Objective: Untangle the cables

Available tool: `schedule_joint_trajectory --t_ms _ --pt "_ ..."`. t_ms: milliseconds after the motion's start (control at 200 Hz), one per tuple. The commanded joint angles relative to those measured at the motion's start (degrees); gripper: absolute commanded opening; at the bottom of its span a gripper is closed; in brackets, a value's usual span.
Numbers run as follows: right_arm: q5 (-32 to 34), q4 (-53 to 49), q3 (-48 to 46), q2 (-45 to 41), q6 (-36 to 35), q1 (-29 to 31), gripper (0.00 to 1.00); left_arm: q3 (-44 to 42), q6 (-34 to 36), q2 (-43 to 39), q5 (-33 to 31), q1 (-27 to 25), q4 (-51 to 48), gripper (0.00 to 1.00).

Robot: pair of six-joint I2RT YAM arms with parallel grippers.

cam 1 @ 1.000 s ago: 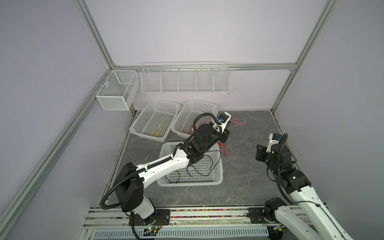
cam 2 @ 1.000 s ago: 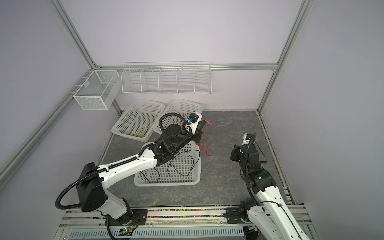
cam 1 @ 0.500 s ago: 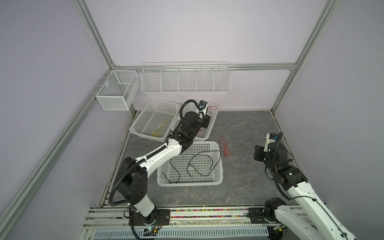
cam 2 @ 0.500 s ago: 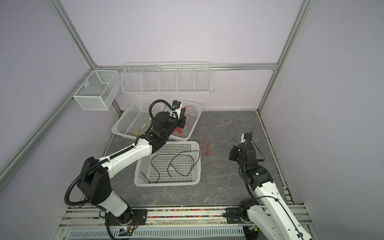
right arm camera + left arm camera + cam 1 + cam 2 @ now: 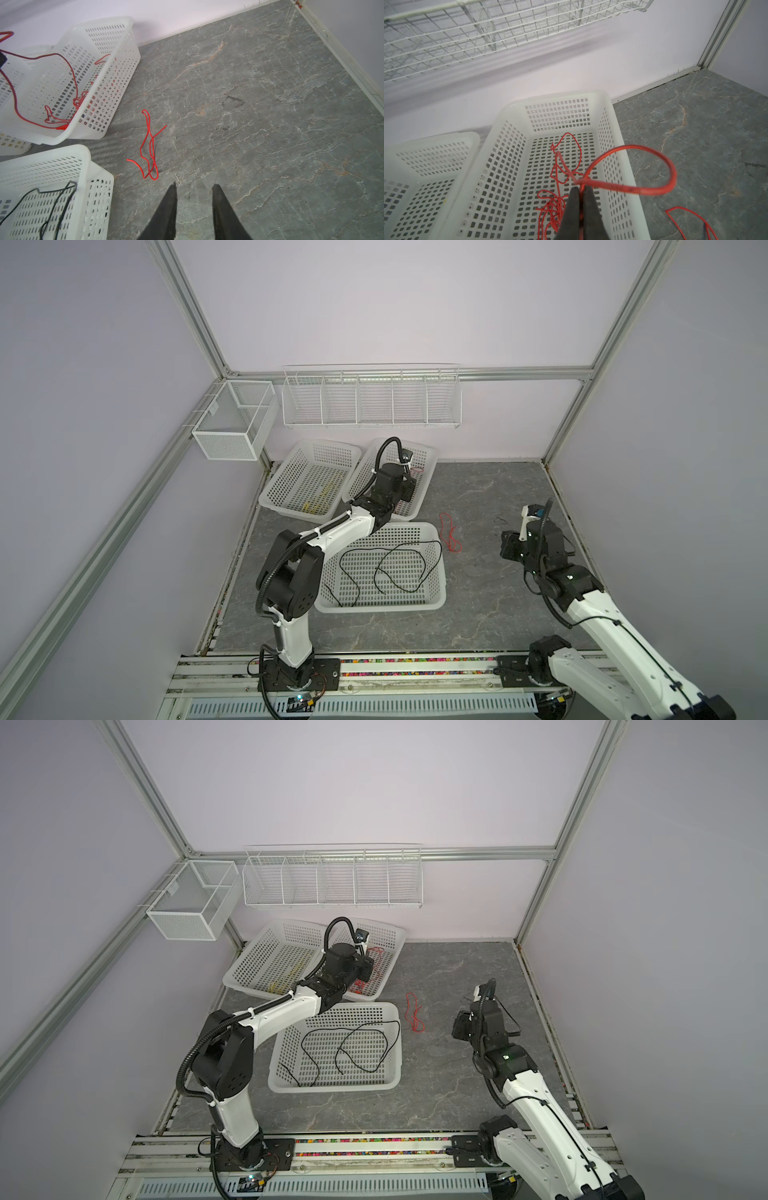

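Observation:
My left gripper (image 5: pixel 581 188) is shut on a red cable (image 5: pixel 670 176) that loops out past its tips. It hangs over the back right white basket (image 5: pixel 556 96), which holds a tangle of red cables (image 5: pixel 556 205). In both top views the left gripper (image 5: pixel 409 489) (image 5: pixel 365 969) is over that basket (image 5: pixel 432 456). One loose red cable (image 5: pixel 449 533) (image 5: pixel 150 145) lies on the floor. My right gripper (image 5: pixel 194 186) (image 5: pixel 509 545) is open and empty just short of it. Black cables (image 5: pixel 399 568) lie in the front basket (image 5: pixel 378 605), and yellow cables (image 5: pixel 318 502) in the back left basket (image 5: pixel 328 444).
A white wire rack (image 5: pixel 370 398) hangs on the back wall and a wire box (image 5: pixel 232 423) on the left frame. Aluminium posts (image 5: pixel 565 414) stand at the corners. The base rail (image 5: pixel 415 664) runs along the front edge. Grey stone floor (image 5: pixel 490 497) lies between the baskets and the right arm.
My left arm swung back and to the left, from beside the loose red cable on the floor to over the back right basket, carrying a red cable. The right arm shifted only slightly.

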Motion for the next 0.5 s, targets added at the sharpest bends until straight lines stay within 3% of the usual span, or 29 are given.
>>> schedule_joint_trajectory --t_ms 0,145,335,495 --pt "-2.9 3.2 -0.1 0.9 1.0 -0.1 0.32 3.8 -2.1 1.5 -2.2 0.4 -5.1 0.00" --pt "-5.3 5.6 -0.5 3.2 1.9 0.2 0.28 4.5 -2.7 2.0 -2.7 0.5 -6.9 0.00" --pt "-7.0 7.0 0.2 7.6 2.2 1.4 0.26 4.9 -2.4 1.9 -2.4 0.6 -9.1 0.33" --pt "-7.5 7.4 1.1 10.1 2.0 2.2 0.27 4.8 -2.3 1.4 -2.2 0.7 -9.5 0.47"
